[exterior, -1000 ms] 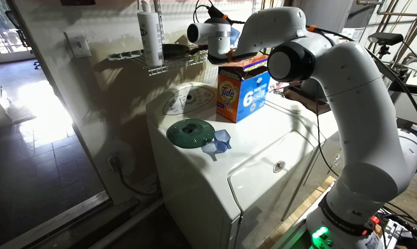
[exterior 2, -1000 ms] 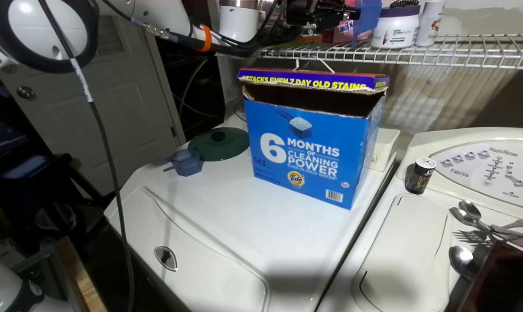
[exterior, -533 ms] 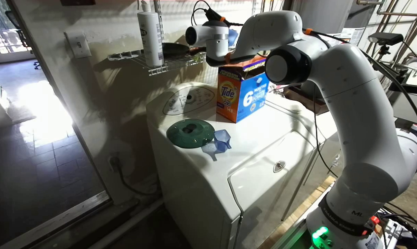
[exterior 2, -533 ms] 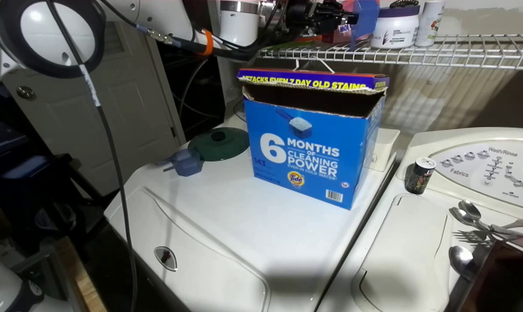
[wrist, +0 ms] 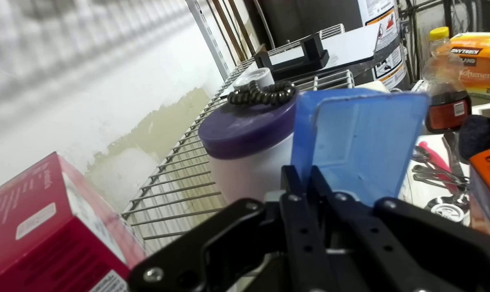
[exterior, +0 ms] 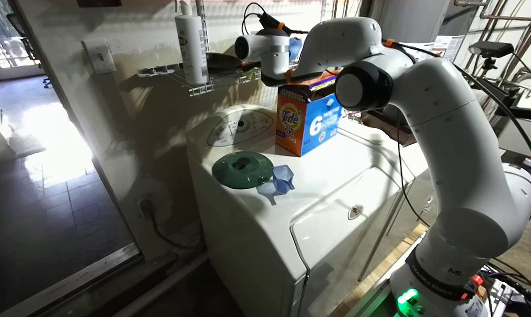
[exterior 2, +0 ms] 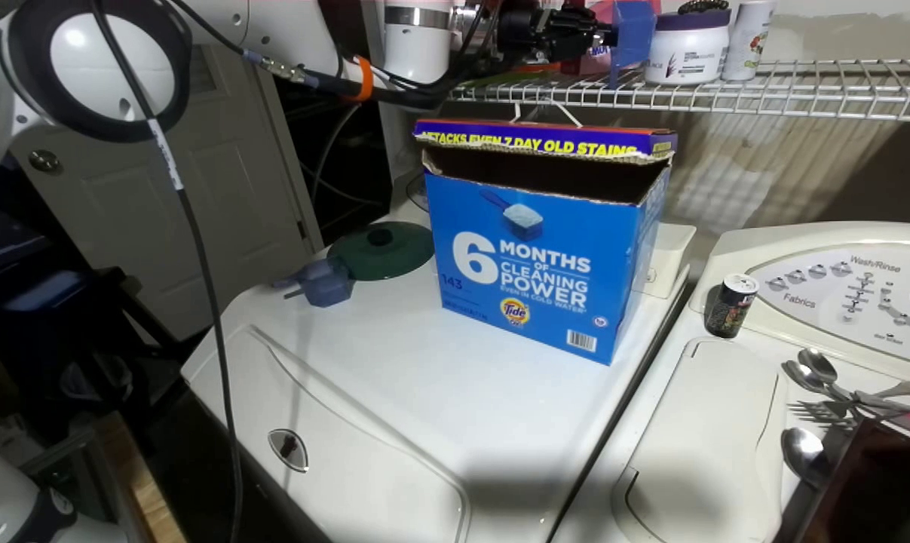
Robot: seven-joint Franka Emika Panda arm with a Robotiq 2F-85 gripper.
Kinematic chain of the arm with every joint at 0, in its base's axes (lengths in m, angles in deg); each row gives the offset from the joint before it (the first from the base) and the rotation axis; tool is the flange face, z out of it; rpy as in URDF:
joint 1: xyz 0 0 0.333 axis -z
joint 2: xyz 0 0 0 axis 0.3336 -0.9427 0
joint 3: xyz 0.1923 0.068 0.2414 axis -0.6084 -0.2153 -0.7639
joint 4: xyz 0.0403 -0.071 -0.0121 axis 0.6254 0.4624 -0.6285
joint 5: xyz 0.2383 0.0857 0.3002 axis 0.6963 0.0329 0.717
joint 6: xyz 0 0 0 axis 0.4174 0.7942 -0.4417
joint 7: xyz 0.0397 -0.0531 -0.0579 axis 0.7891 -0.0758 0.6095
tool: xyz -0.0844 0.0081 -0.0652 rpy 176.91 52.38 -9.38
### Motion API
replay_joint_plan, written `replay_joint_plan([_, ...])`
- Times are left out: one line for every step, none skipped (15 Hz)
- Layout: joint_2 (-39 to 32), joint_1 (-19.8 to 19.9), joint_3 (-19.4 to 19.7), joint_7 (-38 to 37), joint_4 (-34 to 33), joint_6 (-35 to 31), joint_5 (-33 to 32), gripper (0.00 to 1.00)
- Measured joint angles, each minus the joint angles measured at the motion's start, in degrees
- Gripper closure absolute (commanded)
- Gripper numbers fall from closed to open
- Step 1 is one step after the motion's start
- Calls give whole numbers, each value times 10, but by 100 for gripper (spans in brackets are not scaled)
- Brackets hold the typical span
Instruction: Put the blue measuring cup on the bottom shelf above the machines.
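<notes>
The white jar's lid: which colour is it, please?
The lid is purple, clearest in the wrist view.

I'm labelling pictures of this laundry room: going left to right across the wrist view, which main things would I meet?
Red box → purple-lidded white jar → blue measuring cup → yellow-capped bottle.

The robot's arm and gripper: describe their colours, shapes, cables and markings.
The arm is white, with rounded segments and a white joint cap ringed in black. Dark cables run along it with orange bands; one bears a white label. A black band low on the arm reads FRANKA EMIKA, with a green light below. The gripper is mostly black, with slim fingers and silvery screws.
</notes>
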State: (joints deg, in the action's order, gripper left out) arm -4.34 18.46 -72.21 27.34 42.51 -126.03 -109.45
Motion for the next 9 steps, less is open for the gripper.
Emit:
replay_joint_plan([-1,0,0,2,0,1,0,100])
replay_joint_plan([-1,-1,1,2,-1,2,0,71])
replay_joint_plan([-2,-1,1,3,-1,3,0,70])
replay_joint_plan([-2,-1,1,3,-1,4,0,65])
replay_joint_plan([-2,-2,1,4,-1,5,0,57])
replay_joint_plan([-2,-2,1,4,-1,6,0,51])
replay_joint_plan([-2,-3,1,5,-1,7,0,43])
replay_joint_plan([-2,-3,1,5,-1,8,0,37])
replay_joint_plan([-2,-4,1,5,-1,9,0,28])
